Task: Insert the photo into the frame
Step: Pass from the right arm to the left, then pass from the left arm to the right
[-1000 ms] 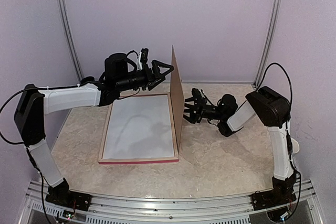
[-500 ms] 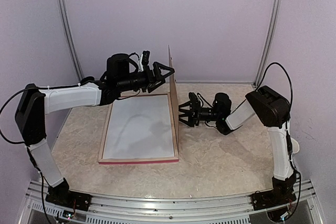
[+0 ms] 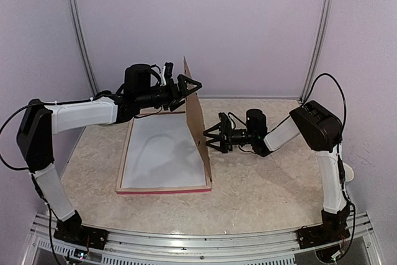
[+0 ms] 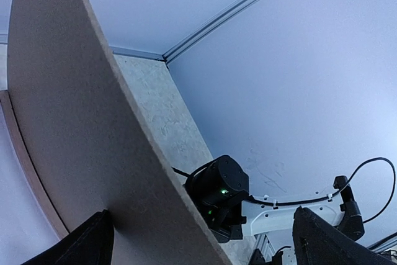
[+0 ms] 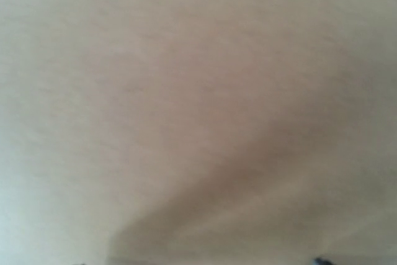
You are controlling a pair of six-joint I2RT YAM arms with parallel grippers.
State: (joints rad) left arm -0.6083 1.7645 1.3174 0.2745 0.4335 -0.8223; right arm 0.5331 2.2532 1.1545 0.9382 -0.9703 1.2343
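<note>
So we reckon this is the backing step. The frame (image 3: 162,188) lies face down on the counter (image 3: 260,197), left of middle, with its pale wood back up and its pink edge toward the arms. One white sheet (image 3: 164,150) fills its opening. It might be the photo turned over, but no printed side shows anywhere, so we can't tell.

The brown backing board (image 3: 197,125) stands on the frame's right rim, leaning over the opening. The left pincer (image 3: 180,76) is spread wide around the board's top edge without clamping it. The right pincer (image 3: 209,138) is also spread, right up against the board's outer face. Its own camera shows nothing but blurry tan.

Next, we'd guess the board needs easing down so it seats inside the wood rim, with the left fingers clearing out from underneath.

Count: one frame, one board, one white sheet, two pincers.
</note>
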